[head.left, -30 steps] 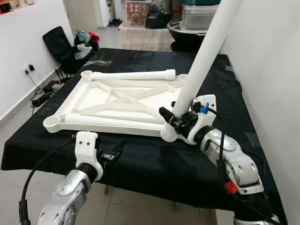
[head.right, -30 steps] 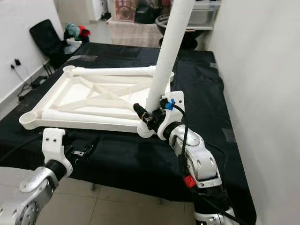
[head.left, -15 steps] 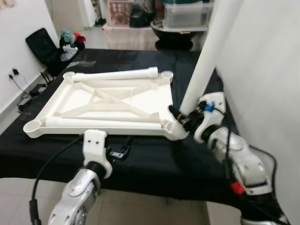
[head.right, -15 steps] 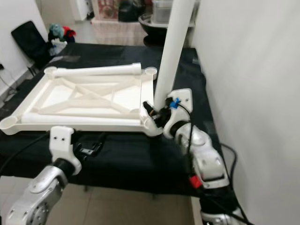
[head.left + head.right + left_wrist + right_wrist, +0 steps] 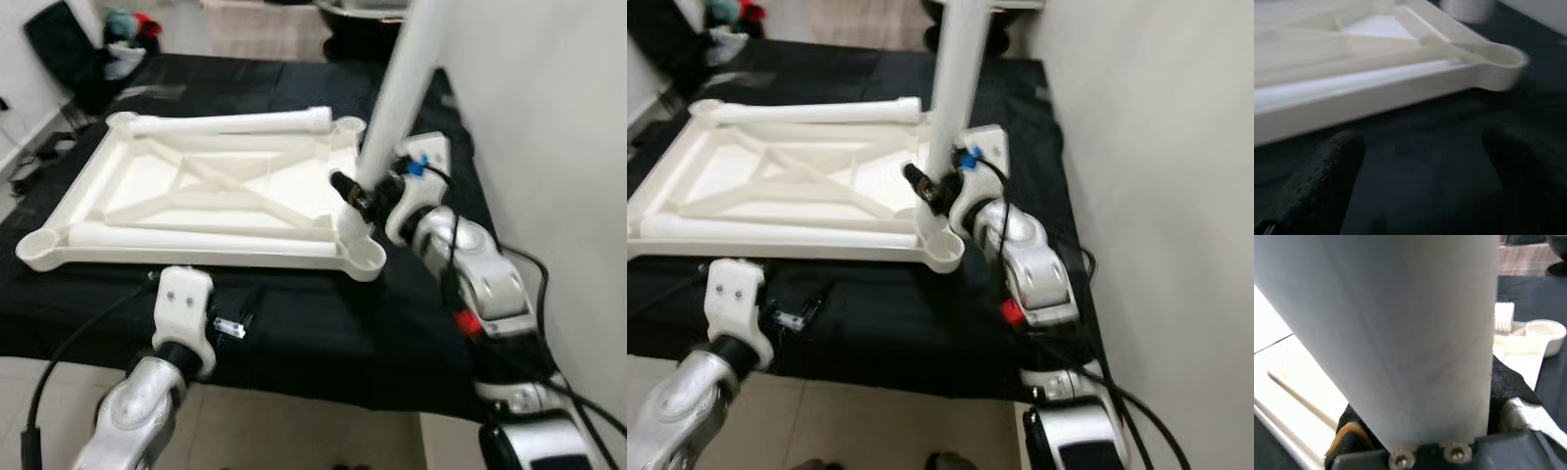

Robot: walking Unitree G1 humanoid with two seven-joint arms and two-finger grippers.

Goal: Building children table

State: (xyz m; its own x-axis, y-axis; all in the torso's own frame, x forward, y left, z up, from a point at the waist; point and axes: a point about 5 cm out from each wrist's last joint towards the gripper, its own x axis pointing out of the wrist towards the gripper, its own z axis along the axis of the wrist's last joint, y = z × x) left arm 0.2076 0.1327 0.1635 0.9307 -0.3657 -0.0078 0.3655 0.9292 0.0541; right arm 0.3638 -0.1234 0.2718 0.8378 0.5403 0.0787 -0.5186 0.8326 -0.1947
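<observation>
Right tool (image 5: 355,192) clamped on the white table leg (image 5: 397,88), now held right at the near corner socket (image 5: 364,255)
Upturned tabletop (image 5: 196,196) lies on the black-draped surface (image 5: 294,323); leg isn't seated yet; left tool (image 5: 1415,176) gapes wide by the near edge.

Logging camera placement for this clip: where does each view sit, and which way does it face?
Left eye view: head, facing down at the white tabletop on the black cloth; both arms show.
Right eye view: same scene; right hand grips the upright table leg.
Left wrist view: low over the cloth, facing the tabletop's edge; left hand fingers apart.
Right wrist view: pressed against the leg.
</observation>
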